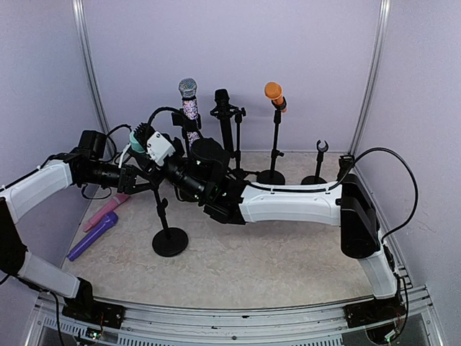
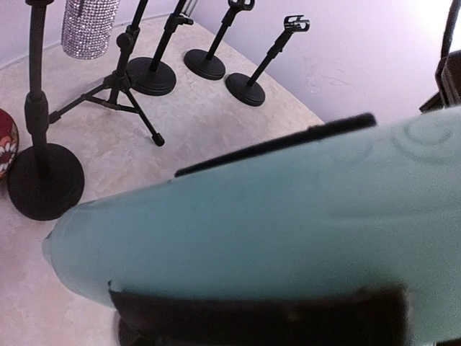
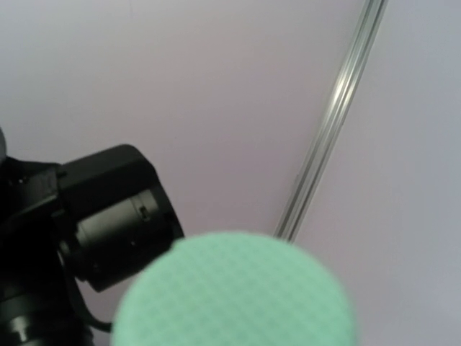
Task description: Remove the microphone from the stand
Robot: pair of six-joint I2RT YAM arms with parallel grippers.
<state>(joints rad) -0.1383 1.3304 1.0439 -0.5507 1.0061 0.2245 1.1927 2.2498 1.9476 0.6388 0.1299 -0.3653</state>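
Note:
The teal microphone (image 1: 137, 140) with a green head sits at the top of a black stand (image 1: 170, 241) at the left middle of the table. My right gripper (image 1: 149, 148) reaches across from the right and is shut on the microphone's body. In the right wrist view the green head (image 3: 234, 295) fills the lower frame and hides the fingers. My left gripper (image 1: 140, 180) comes from the left and is closing on the stand's pole just under the microphone. The teal body (image 2: 274, 216) fills the left wrist view and hides that gripper's fingers.
A glitter microphone (image 1: 188, 90), a black one (image 1: 222, 97) and an orange one (image 1: 273, 92) stand on stands at the back. An empty stand (image 1: 321, 148) is at back right. A pink microphone (image 1: 108, 209) and a purple one (image 1: 94, 236) lie at the left.

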